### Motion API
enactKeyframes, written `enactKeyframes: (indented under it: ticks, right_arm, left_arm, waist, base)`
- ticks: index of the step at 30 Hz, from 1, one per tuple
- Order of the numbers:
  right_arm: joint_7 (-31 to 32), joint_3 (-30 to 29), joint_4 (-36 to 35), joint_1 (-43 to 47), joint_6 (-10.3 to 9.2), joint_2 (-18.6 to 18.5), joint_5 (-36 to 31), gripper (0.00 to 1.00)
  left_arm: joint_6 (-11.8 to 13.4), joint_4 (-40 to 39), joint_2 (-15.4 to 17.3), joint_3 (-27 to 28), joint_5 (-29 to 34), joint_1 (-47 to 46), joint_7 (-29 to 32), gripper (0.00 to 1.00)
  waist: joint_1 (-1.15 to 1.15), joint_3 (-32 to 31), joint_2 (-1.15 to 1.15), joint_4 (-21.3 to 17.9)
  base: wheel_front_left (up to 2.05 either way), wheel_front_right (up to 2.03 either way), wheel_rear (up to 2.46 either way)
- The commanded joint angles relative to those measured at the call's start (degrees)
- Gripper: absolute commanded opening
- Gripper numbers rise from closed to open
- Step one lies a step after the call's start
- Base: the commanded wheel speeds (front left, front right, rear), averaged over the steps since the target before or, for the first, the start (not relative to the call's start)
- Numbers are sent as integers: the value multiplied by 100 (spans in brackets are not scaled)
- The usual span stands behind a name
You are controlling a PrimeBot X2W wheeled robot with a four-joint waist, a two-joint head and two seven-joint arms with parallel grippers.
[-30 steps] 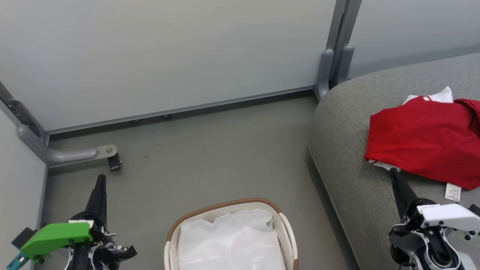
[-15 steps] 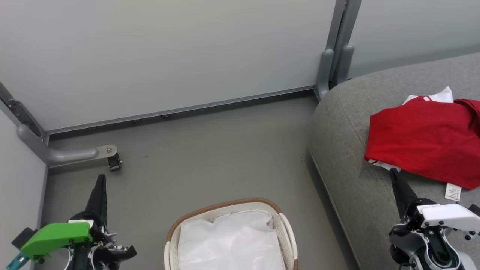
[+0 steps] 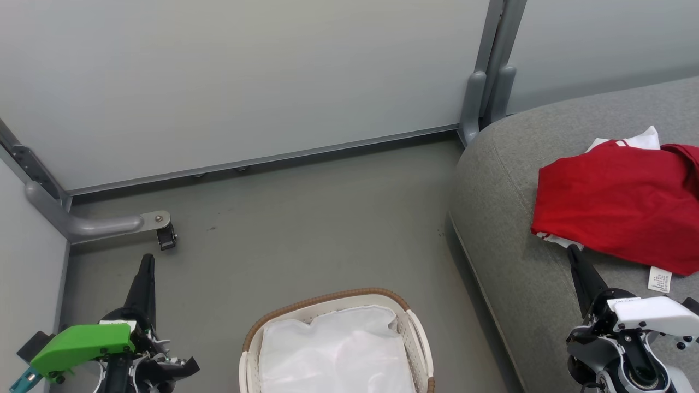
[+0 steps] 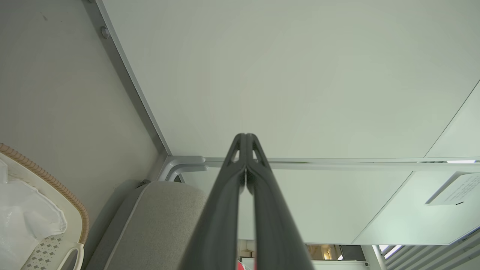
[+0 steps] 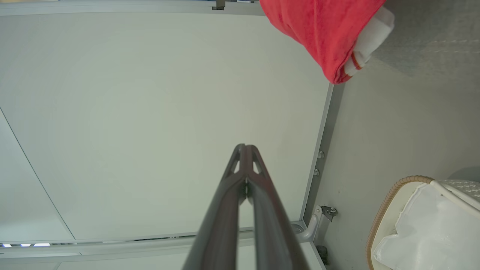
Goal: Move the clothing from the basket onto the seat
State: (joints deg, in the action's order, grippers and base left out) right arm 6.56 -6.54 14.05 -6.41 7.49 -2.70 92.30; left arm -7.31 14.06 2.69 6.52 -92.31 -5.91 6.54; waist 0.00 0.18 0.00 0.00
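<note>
Your head view cuts the red clothing (image 3: 617,207) off at the right edge, so you cannot tell how far it goes, or if it is one piece or two. It lies in a heap on the grey seat (image 3: 508,229). White trim (image 3: 633,141) pokes out at the far side and a small label (image 3: 659,280) sits at the near edge. The print on the label is too small to read.

The basket (image 3: 327,298) stands on the floor (image 3: 306,229) beside the seat, cut off by the bottom edge. A white liner (image 3: 333,355) covers its inside and hides what is under it.

Your left tool (image 3: 146,261) is over the floor, left of the basket and apart from it, with its fingers pressed together on nothing. Your right tool (image 3: 571,251) is over the seat, its tip just beside the near edge of the clothing. From the head you cannot tell if it touches.

The right wrist view helps you here. The fingers are pressed together on nothing and point at the wall (image 5: 150,112). A corner of the clothing sits clear of the tip, and you can see a thin red stripe on the trim.

The left wrist view gives you the round end of the seat, the basket's brown rim and a paper (image 4: 453,189) on the wall, its words too small to read.
</note>
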Motion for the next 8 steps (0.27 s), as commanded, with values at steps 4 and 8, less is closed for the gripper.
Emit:
enactKeyframes:
  ticks: [4, 8]
  right_arm:
    - [14, -12, -15, 42, 0, -34, 22, 0]
    - [14, -11, -15, 42, 0, -34, 22, 0]
  left_arm:
    - [-35, -10, 36, 10, -20, -69, 20, 0]
    - [-34, -10, 36, 10, -20, -69, 20, 0]
  waist:
    - [0, 0, 0, 0]
    - [0, 0, 0, 0]
  base:
    - [0, 0, 0]
    - [0, 0, 0]
